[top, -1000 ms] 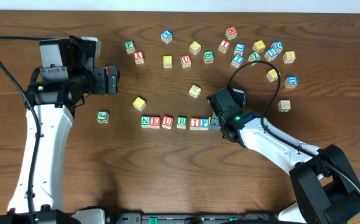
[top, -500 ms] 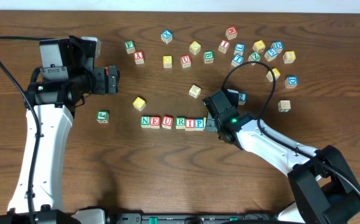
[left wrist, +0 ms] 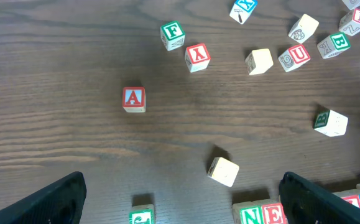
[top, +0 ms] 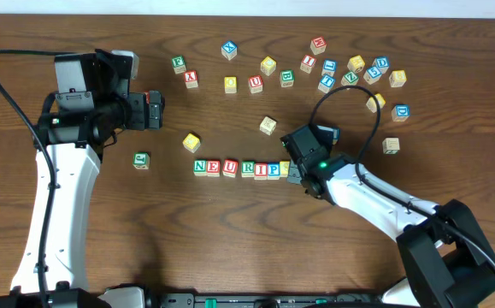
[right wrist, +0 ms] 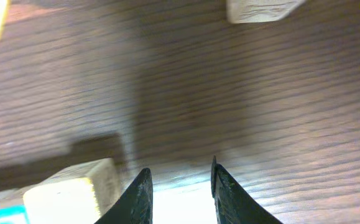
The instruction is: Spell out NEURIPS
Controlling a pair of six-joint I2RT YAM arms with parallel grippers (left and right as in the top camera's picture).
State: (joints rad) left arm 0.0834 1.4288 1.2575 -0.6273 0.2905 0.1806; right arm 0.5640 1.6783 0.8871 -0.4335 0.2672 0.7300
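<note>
Overhead showed you the right tool (top: 291,168) narrowly parted beside the yellow-faced cube (top: 284,168) at the end of the N-E-U-R-I-P row (top: 237,168) on the surface (top: 230,239), so you needed to open gently, while the left tool (top: 156,109) sat wide open, well apart.

Green N (top: 200,167), red E (top: 215,167) – dark wood-grain table (top: 230,248).

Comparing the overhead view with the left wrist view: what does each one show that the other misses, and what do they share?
Only overhead: both arms, the right gripper at the row's right end, and the whole N-E-U-R-I-P row. Only left wrist: the left gripper fingers spread wide, seen close. Both: the wooden table, the red A cube and the row's N and E.
</note>
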